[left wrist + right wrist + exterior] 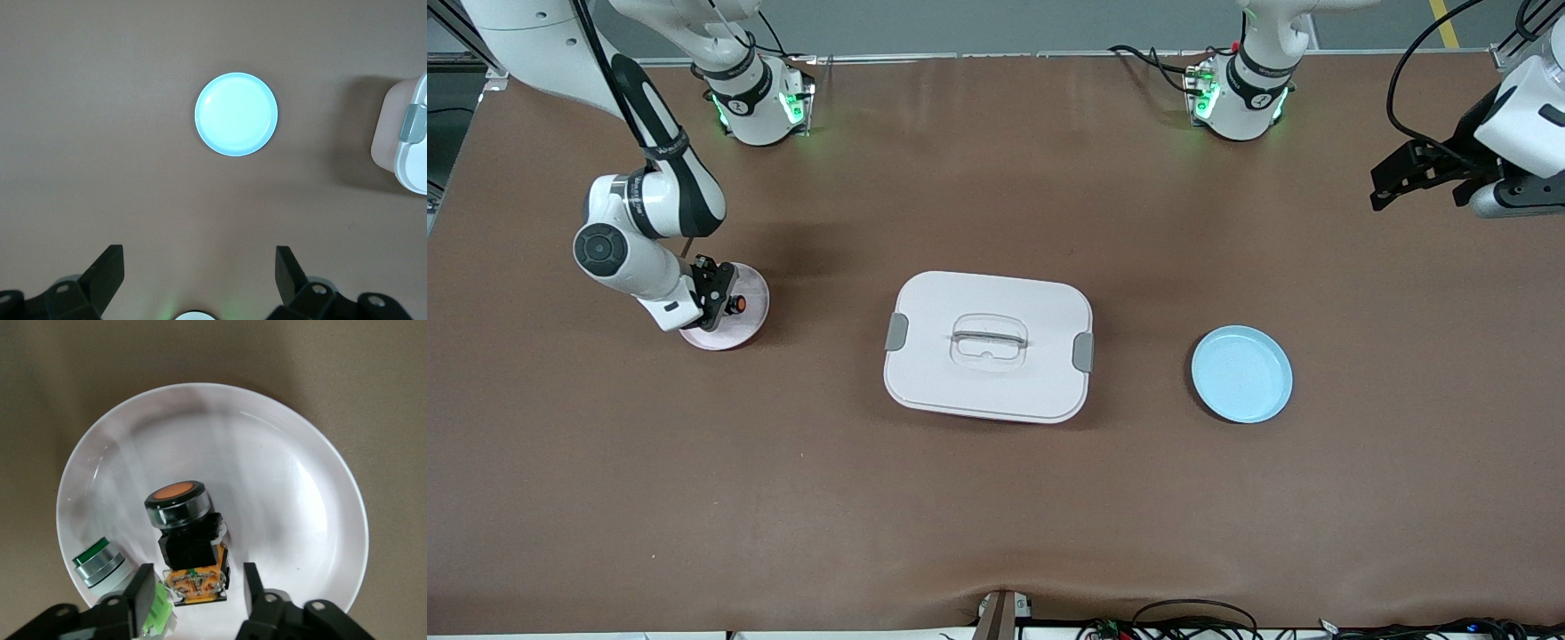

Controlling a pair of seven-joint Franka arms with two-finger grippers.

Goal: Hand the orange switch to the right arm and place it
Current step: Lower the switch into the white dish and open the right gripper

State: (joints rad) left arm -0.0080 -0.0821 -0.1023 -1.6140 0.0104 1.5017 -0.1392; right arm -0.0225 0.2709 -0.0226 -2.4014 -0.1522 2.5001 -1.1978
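The orange switch (735, 304) lies on its side in a pale pink plate (752, 283) toward the right arm's end of the table. In the right wrist view the switch (180, 520) shows its round orange cap, black body and orange-marked end, resting on the plate (287, 480). My right gripper (719, 300) is low over the plate. It is open (197, 579), with a finger on each side of the switch's orange-marked end and a gap on both sides. My left gripper (1380, 188) is open and empty (199, 252), held up over the left arm's end of the table.
A small clear-and-green part (100, 561) lies in the same plate beside the switch, against one right finger. A white lidded box (989, 347) with grey latches stands mid-table (408, 133). A light blue plate (1241, 373) holds nothing (236, 114), toward the left arm's end.
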